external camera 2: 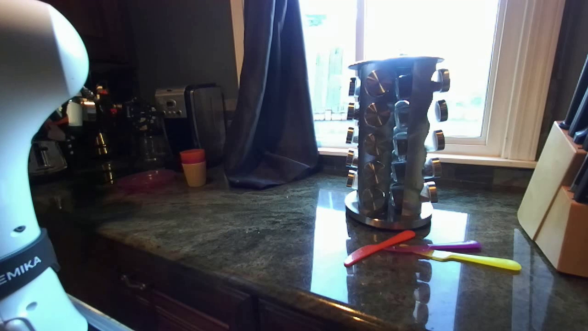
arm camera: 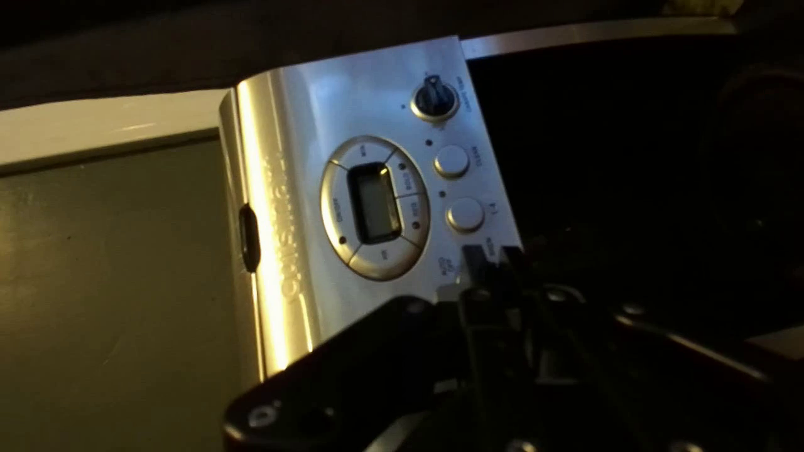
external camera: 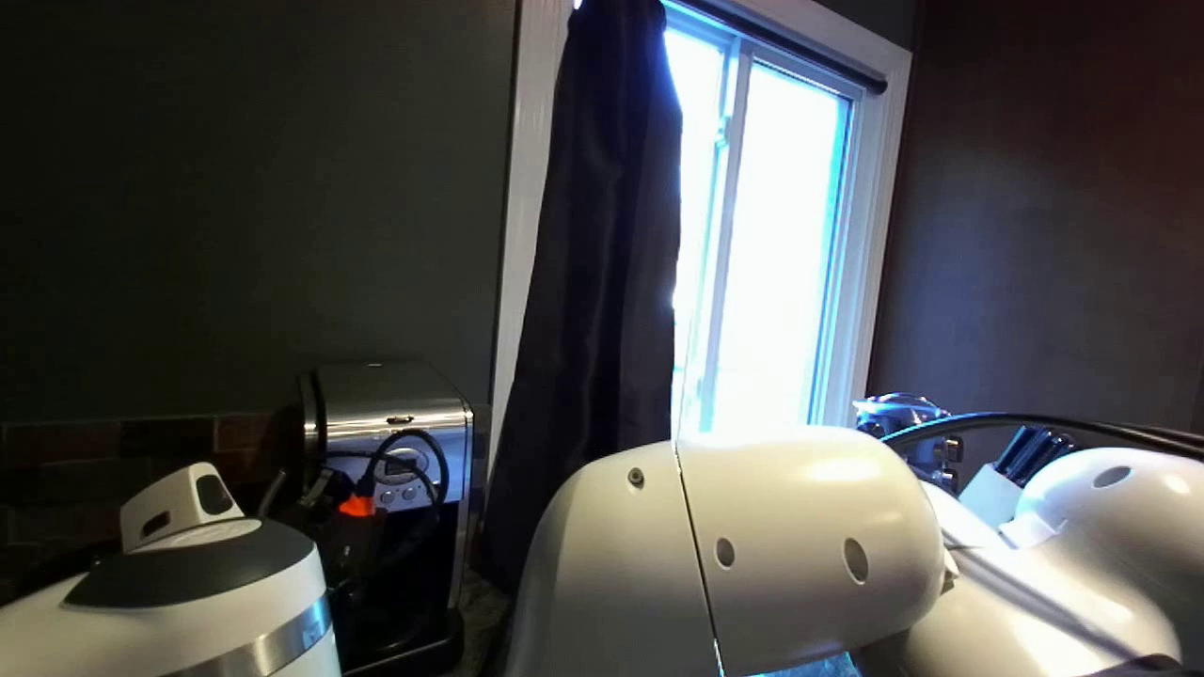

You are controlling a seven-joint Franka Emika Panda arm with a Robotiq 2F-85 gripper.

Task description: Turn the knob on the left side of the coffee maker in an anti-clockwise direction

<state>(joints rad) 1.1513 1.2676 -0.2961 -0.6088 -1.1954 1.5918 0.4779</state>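
Note:
The coffee maker has a brushed-silver front with an oval display panel, round buttons and a dark knob at its right end. It also shows in both exterior views. In the wrist view it appears turned sideways. The left knob is mostly hidden; a dark bit and part of its pale ring show by my fingertips. My gripper is at this knob, its fingertips close together on either side of it. In both exterior views the gripper is a dark shape before the coffee maker; its fingertips are hard to make out there.
Stacked cups and a pink plate are on the counter near the coffee maker. A dark curtain hangs beside it. A spice rack, several coloured knives and a knife block stand farther along.

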